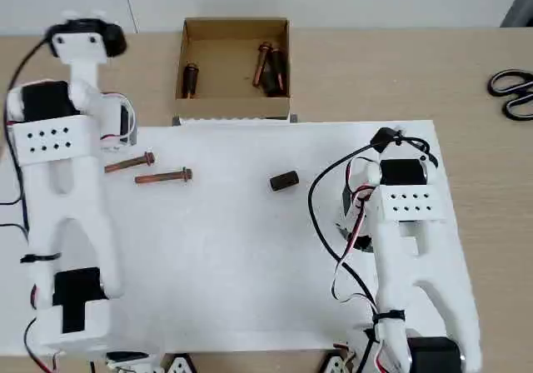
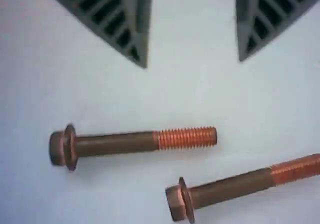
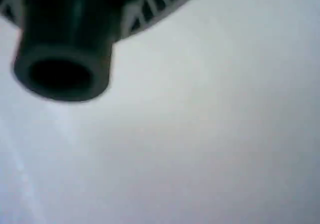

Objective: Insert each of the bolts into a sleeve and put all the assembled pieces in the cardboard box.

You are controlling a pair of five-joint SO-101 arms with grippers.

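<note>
Hovering over the white sheet [image 1: 233, 256] near the worktop's [image 1: 350, 73] left edge: left tool [image 2: 192, 56], jaws wide, nothing between them. Just beyond its tips lie two loose bolts, first bolt [image 1: 129, 162] and second bolt [image 1: 164, 176]. They sit close together but apart, roughly parallel, heads toward the right edge. Cardboard box [image 1: 236, 98] sits at the far edge, left of centre, front wall against the sheet. Inside it, one assembled piece [image 1: 191, 79] is by the box's left wall and a cluster of pieces [image 1: 271, 69] by its right wall; count in the cluster unclear. Loose sleeve [image 1: 284, 181] lies on its side mid-sheet, well apart from the bolts. Right tool [image 3: 75, 6] is over the right part of the sheet, clamped on a held sleeve [image 3: 61, 74], its open bore visible, off the sheet. Scissors [image 1: 512, 94] lie at the right edge.
</note>
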